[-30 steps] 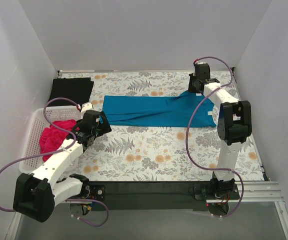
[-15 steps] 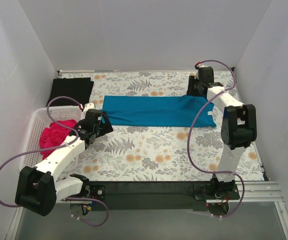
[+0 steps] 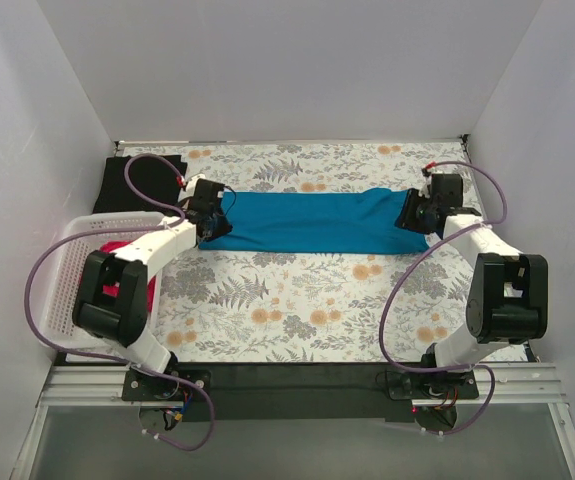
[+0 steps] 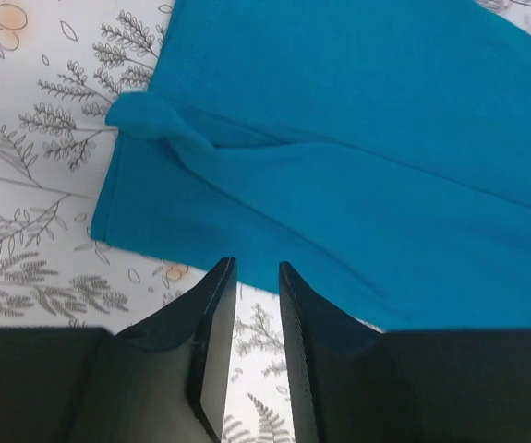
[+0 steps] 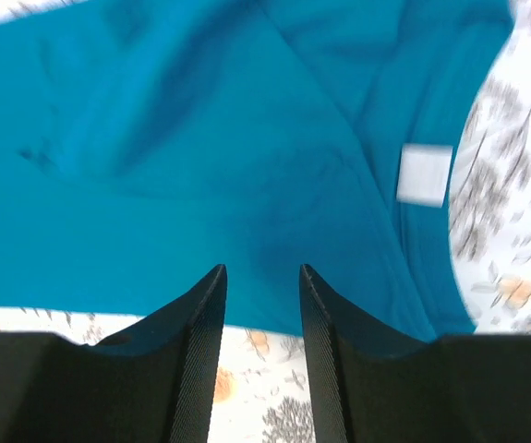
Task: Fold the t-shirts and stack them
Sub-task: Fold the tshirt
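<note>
The teal-blue t-shirt [image 3: 307, 222] lies as a long folded strip across the middle of the floral cloth. My left gripper [image 3: 214, 216] hovers at the strip's left end. Its jaws [image 4: 256, 269] stand a narrow gap apart at the near hem [image 4: 200, 231], with the shirt's edge and the table cloth showing between them. My right gripper [image 3: 413, 214] hovers at the strip's right end, open [image 5: 260, 270] over the near edge, left of the white label [image 5: 425, 173]. The black t-shirt [image 3: 117, 180] lies folded at the back left. The magenta-pink t-shirt [image 3: 148, 289] sits in the basket, mostly hidden by my left arm.
A white mesh basket [image 3: 65, 290] stands at the left edge, with my left arm's elbow over it. Purple cables loop out from both arms. White walls close in the table at the back and on both sides.
The left arm swung from beside the basket to the shirt's left end and its jaws narrowed. The right gripper let go of the shirt's far right part and moved to its right end.
</note>
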Controlling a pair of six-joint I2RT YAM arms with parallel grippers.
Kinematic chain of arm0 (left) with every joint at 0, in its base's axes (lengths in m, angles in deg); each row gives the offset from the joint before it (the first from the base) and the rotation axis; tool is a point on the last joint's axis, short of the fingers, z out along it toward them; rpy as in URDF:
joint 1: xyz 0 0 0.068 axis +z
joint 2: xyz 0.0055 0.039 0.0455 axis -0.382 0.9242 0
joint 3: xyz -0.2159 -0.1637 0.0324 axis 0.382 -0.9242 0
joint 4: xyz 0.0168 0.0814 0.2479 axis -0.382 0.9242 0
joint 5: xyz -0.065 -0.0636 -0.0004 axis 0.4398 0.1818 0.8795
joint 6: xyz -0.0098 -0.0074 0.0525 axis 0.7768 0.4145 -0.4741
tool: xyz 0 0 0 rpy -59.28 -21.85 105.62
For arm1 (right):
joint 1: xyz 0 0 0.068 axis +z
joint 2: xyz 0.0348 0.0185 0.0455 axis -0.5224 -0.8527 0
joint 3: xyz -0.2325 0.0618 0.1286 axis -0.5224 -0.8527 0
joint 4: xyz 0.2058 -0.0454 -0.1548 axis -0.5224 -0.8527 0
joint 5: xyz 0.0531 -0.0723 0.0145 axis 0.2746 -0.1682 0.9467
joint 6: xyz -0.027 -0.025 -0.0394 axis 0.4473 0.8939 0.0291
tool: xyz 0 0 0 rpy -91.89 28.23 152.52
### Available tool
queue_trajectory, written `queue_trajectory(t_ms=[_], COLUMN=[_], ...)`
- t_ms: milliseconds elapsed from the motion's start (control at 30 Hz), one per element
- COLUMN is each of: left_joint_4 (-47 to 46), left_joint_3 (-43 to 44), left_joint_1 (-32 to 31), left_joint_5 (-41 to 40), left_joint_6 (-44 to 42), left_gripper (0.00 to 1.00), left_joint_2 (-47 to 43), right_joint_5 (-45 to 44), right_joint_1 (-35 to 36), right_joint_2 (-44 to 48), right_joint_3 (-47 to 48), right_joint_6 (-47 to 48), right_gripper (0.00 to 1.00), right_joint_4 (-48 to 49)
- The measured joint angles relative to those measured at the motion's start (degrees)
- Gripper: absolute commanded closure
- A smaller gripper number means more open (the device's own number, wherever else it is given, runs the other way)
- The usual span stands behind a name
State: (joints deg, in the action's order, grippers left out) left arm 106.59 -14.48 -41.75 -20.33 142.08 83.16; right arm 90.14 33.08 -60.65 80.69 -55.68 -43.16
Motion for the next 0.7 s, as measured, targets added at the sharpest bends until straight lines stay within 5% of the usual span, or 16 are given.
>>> queue_trajectory(t_ms=[300, 700], left_joint_4=[2.25, 6.78], left_joint_3=[2.97, 3.74], left_joint_1=[3.06, 3.37], left_joint_5=[0.0, -0.26], left_joint_6=[-1.16, -2.23], left_gripper=[0.8, 0.82], left_joint_2=[8.57, 11.78], right_joint_5=[5.79, 6.58], right_joint_1=[-6.82, -17.38], right_joint_2=[-0.66, -1.86], right_joint_3=[-11.67, -14.53], right_joint_6=[-5.4, -10.23], right_gripper=[0.63, 0.63], right_joint_4=[5.03, 10.05])
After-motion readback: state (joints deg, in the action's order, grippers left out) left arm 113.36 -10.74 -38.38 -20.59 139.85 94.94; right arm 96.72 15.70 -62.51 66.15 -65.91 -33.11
